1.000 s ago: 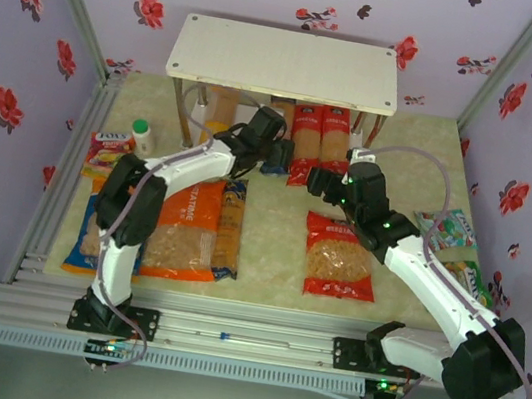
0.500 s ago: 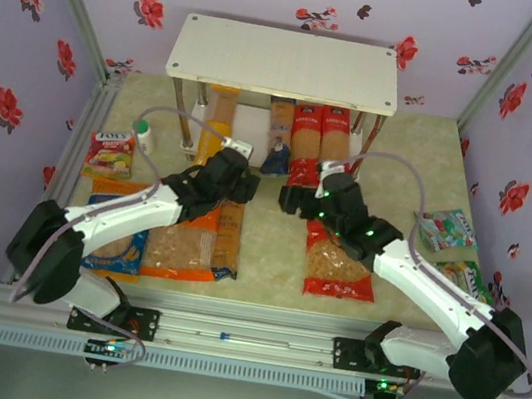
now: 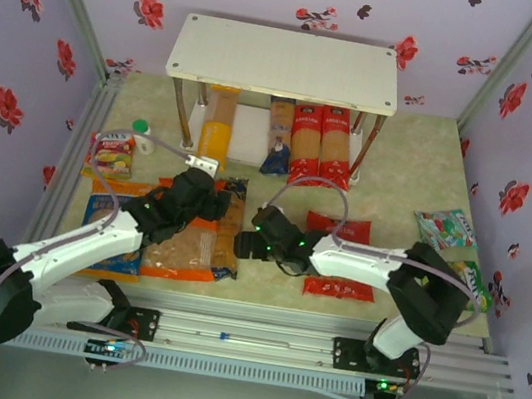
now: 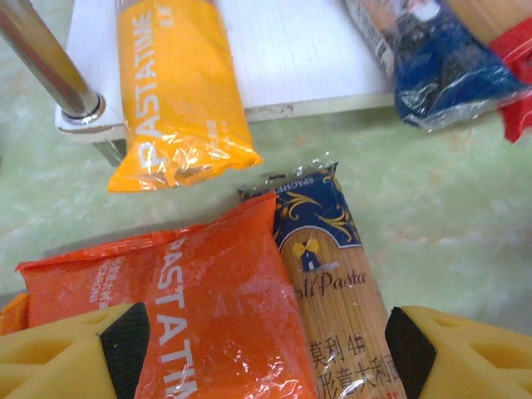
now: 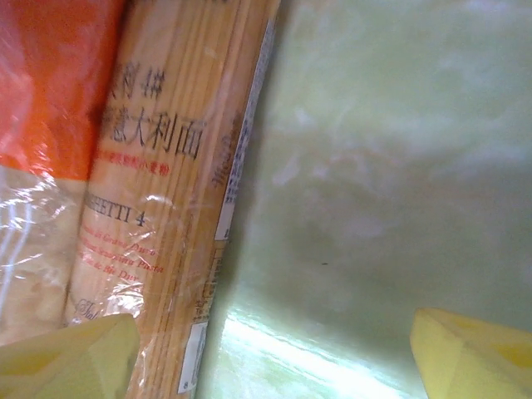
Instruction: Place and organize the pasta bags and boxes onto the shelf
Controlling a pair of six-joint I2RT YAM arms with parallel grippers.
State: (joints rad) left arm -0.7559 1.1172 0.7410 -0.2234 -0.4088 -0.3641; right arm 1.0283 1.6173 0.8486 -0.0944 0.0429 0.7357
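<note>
Seen from above, the shelf (image 3: 286,61) stands at upper centre, with a yellow pack (image 3: 216,129), a blue pack (image 3: 275,155) and two red packs (image 3: 306,150) lying on its lower board. The left wrist view adds that the left claw (image 4: 262,366) is spread wide and empty over the orange bag (image 4: 216,307) and the dark blue spaghetti pack (image 4: 332,274). In the right wrist view the right claw (image 5: 266,366) is equally wide and empty beside that pack. Both claws have pulled back from the shelf toward the lower frame.

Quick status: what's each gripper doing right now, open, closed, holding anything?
Left gripper: open, empty, above the orange bag and dark blue spaghetti pack.
Right gripper: open, empty, above that pack's edge and bare table.
</note>
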